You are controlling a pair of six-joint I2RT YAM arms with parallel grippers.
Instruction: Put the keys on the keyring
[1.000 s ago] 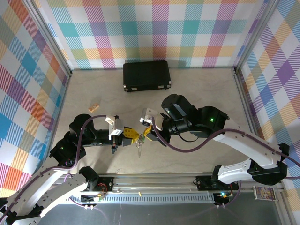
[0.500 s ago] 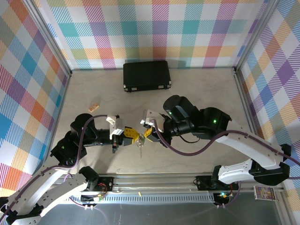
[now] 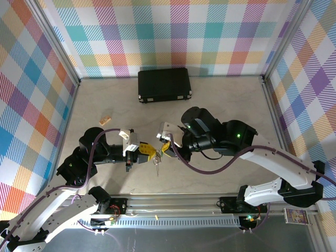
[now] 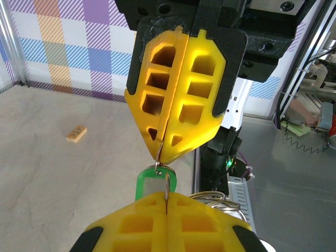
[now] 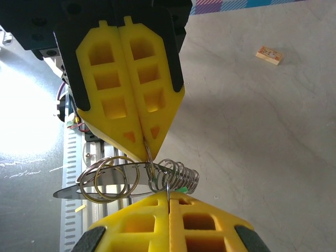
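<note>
My two yellow-fingered grippers meet tip to tip above the table's middle. The right gripper is shut on a thin silver wire at the green-headed key [image 4: 153,181]. The left gripper is shut on a wire of the keyring [image 5: 177,176], a bunch of silver loops with a row of small rings. Larger silver rings [image 5: 107,178] and a flat silver key [image 5: 68,192] hang off it. The bunch dangles between the tips [image 3: 156,164]. In the left wrist view the right gripper's tip pinches wire just above the green key.
A black rectangular case [image 3: 164,84] lies at the back of the table. A small wooden block [image 3: 106,120] [image 4: 76,133] sits at the left. The metal base rail [image 3: 173,210] runs along the near edge under the hanging bunch.
The right arm's wrist shifted a little right and then back. Both grippers stay shut, tip to tip, with the bunch hanging in the same place.
</note>
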